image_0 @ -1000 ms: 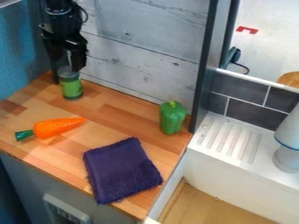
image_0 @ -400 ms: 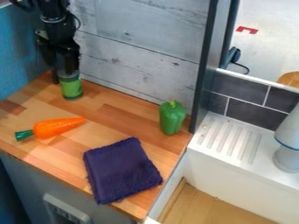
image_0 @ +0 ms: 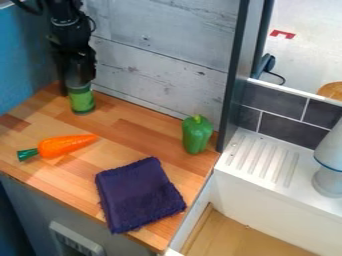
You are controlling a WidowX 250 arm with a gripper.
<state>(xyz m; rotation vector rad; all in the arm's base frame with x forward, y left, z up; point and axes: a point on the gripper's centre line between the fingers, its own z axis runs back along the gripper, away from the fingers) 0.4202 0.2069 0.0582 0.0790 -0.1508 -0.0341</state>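
Note:
The gripper (image_0: 79,82) hangs at the upper left, low over the top of a green can (image_0: 82,102) that stands upright near the back corner of the wooden counter. The can's upper part is partly hidden by the gripper, and whether the two touch I cannot tell. An orange toy carrot (image_0: 67,145) with a green end lies at the left. Farther right, a green toy pepper (image_0: 197,134) stands near the back wall. A folded dark purple cloth (image_0: 139,195) lies at the counter's front.
The wooden counter (image_0: 133,131) is backed by a grey plank wall (image_0: 157,55), with a blue wall at left. A dark upright post (image_0: 235,75) rises at its right. Beyond it are a white ribbed drainboard (image_0: 262,159) and a white and grey object (image_0: 329,167).
The gripper has come down over the can, covering more of its top, mostly between the first and second frames. The can, carrot, pepper and cloth have stayed put.

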